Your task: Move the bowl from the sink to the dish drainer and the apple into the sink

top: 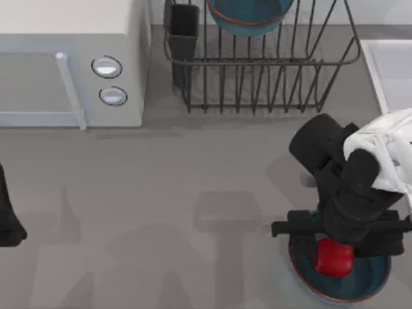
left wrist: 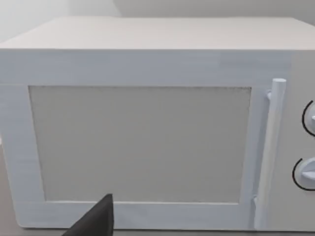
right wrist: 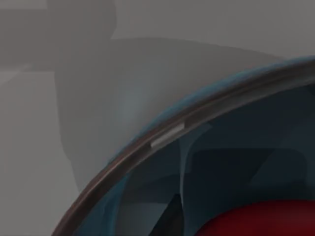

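My right hand (top: 338, 248) sits directly over the apple (top: 333, 257) in the wide dish (top: 302, 270); whether it grips, I cannot tell. The sink (top: 386, 64) lies at one o'clock, the left arm far off at nine.

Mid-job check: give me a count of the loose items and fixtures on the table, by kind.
Blue dishes with red-brown rims: 2, deep bowl in the dark wire dish drainer, shallow dish at front right
Glossy red apple: 1
White microwave: 1
White sink: 1
Dish drainer: 1
Total: 6

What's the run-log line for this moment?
deep teal-blue bowl: in dark wire dish drainer | small red apple: in wide blue dish | right gripper: over apple | left arm: parked left
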